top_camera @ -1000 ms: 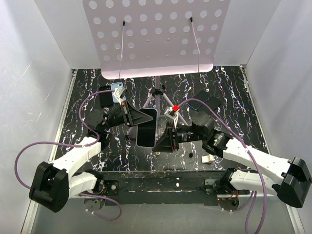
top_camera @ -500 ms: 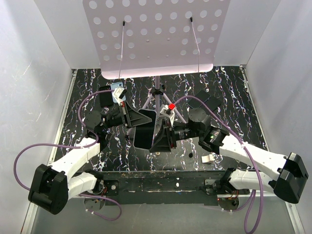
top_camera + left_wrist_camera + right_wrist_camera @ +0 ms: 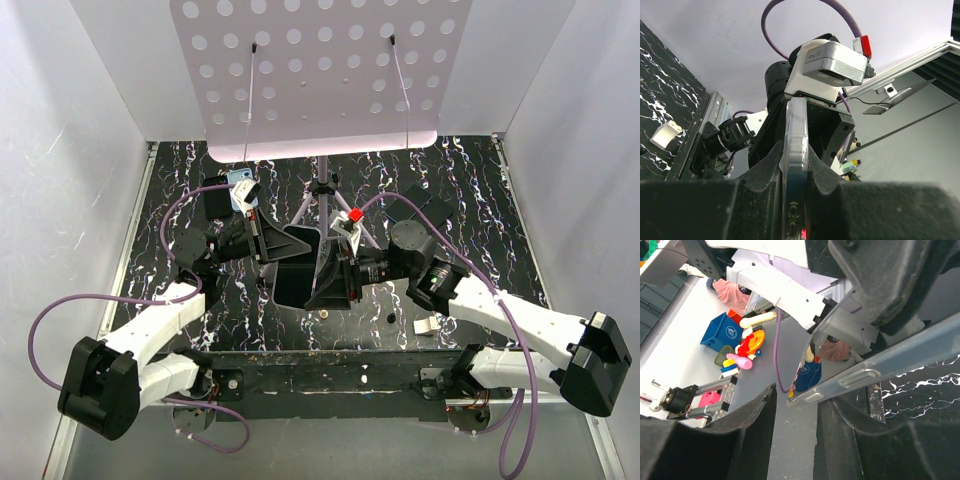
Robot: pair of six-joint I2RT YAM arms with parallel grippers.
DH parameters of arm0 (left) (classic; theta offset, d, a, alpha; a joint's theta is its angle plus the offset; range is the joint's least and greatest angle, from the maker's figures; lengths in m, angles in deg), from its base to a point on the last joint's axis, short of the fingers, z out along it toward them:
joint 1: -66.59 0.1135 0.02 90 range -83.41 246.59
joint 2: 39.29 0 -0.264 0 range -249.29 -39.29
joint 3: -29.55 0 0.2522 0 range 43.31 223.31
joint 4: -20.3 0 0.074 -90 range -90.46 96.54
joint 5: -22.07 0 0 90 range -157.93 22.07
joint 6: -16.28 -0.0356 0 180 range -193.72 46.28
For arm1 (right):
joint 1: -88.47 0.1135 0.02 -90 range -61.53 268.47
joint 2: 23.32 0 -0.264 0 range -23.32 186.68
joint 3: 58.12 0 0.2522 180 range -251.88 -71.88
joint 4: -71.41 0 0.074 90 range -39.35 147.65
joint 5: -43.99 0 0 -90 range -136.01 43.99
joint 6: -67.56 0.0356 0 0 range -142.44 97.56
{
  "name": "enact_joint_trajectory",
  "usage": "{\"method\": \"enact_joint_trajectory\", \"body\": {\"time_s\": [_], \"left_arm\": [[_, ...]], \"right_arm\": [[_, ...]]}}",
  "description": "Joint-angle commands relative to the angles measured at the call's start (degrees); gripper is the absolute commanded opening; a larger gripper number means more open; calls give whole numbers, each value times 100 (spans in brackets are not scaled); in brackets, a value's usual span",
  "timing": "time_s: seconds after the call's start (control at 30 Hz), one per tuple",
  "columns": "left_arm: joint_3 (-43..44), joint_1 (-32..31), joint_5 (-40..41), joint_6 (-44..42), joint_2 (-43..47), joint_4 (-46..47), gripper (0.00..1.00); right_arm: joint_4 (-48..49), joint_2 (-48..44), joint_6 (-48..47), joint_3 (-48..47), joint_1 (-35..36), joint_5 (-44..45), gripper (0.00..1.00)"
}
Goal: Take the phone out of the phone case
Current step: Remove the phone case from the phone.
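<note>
a black, white-veined worktop [image 3: 480, 200] carries a tripod stand [image 3: 322, 188] topped by a wide white perforated board [image 3: 310, 70] at the far side — a small white block [image 3: 427, 325] lies near the front edge.

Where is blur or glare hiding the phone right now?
Top external: evenly lit, sharp, but the phone is black against the dark table. Left wrist: phone case edge sharp, left fingers blurred up close. Right wrist: screen mirrors the room.
</note>
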Motion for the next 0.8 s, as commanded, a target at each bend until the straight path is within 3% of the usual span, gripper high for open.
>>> {"method": "enact_joint_trajectory", "body": {"time_s": [0.0,0.3,0.57,0.77], "left_arm": [[187,-12,62,165,80,184,0],[249,-20,36,324,-78,386,0],[275,-12,44,385,-60,351,0],[258,-21,-131,622,-165,483,0]], "right_arm": [[452,-180,-97,69,-1,-314,48],[338,-49,-211,69,-1,-438,47],[285,215,-316,-142,-1,-499,36],[-197,233,-755,-326,-1,-17,2]]}}
